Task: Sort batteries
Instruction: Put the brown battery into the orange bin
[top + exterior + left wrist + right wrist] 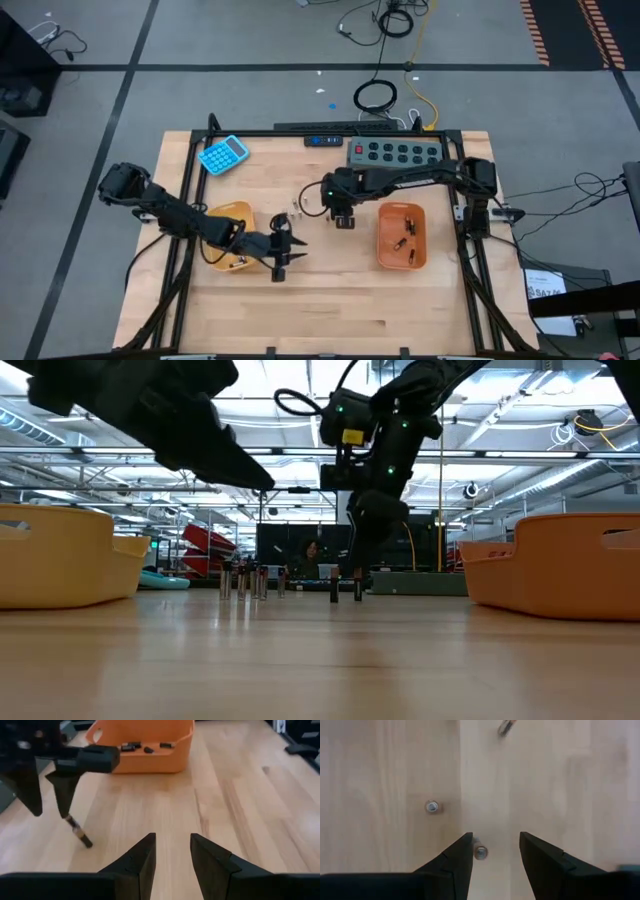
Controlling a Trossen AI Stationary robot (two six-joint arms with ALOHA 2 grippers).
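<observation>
Metal-capped cylindrical batteries (480, 852) upright on pale grained wood table (390, 770).

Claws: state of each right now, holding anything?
Left claw: open, empty, above bare table by the left tray.
Right claw: open, holding nothing, poised over an upright battery.
</observation>
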